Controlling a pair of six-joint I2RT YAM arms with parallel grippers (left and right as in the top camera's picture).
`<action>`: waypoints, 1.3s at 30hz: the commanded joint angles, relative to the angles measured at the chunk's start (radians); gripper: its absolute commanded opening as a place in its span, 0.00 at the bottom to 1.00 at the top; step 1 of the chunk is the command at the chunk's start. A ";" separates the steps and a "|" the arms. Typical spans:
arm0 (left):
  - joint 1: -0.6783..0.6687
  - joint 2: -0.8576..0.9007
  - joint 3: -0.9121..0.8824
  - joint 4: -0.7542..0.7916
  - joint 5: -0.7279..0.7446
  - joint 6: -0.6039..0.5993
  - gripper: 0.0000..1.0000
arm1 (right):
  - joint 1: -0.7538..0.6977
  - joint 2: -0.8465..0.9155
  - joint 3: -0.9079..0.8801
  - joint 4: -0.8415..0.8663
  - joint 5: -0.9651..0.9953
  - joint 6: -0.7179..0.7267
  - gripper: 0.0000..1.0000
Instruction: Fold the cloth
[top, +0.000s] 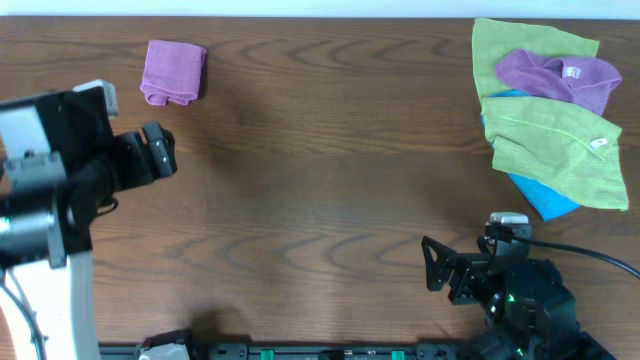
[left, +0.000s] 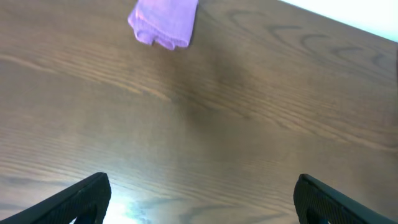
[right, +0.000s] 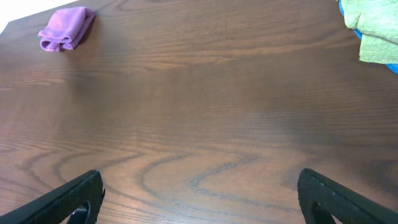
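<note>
A folded purple cloth (top: 173, 72) lies at the far left of the table; it also shows in the left wrist view (left: 163, 22) and in the right wrist view (right: 65, 28). A pile of loose cloths sits at the far right: two green ones (top: 560, 150), a purple one (top: 560, 78) on top and a blue one (top: 545, 197) underneath. The pile's edge shows in the right wrist view (right: 372, 31). My left gripper (top: 160, 152) is open and empty, below the folded cloth. My right gripper (top: 432, 268) is open and empty near the front edge, below the pile.
The wooden table (top: 320, 190) spans the view. A black rail (top: 300, 350) runs along the front edge. A cable (top: 590, 255) trails from the right arm toward the right edge.
</note>
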 joint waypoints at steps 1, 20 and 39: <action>0.002 -0.084 -0.084 0.025 -0.023 0.069 0.95 | -0.007 -0.003 -0.006 0.000 -0.003 0.011 0.99; -0.077 -0.815 -0.921 0.385 -0.037 0.070 0.95 | -0.007 -0.003 -0.006 0.000 -0.003 0.011 0.99; -0.126 -1.090 -1.148 0.354 -0.197 0.070 0.95 | -0.007 -0.003 -0.006 0.000 -0.003 0.011 0.99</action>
